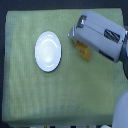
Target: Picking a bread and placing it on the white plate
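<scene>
The white plate (48,51) lies on the green cloth, left of centre in the exterior view. The bread (83,51), an orange-brown loaf, lies on the cloth to the plate's right. Only its lower part shows, because the arm covers the rest. My gripper (75,30) comes in from the exterior view's right and hovers over the bread's upper end, apart from the plate. A fingertip shows past the left end of its grey body, but the body hides the rest, so whether the fingers are open or shut on the bread is unclear.
A green cloth (30,95) covers the whole table. The grey forearm (107,37) crosses the upper right corner. Part of the robot's white body (121,112) shows at the lower right edge.
</scene>
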Action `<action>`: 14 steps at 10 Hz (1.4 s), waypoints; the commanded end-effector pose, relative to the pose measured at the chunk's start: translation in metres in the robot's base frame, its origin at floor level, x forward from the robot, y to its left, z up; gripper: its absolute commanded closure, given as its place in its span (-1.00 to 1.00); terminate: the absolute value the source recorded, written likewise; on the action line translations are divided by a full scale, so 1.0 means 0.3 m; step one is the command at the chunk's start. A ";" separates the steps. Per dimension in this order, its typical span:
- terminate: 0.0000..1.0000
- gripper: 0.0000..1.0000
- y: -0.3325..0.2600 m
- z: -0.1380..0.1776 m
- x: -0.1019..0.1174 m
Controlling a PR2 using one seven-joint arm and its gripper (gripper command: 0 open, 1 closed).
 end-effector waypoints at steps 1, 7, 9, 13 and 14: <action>-1.00 1.00 0.052 0.016 -0.014; -1.00 1.00 0.063 0.046 0.003; -1.00 1.00 0.059 0.050 0.007; -1.00 1.00 0.066 0.068 0.015; -1.00 1.00 0.065 0.087 0.018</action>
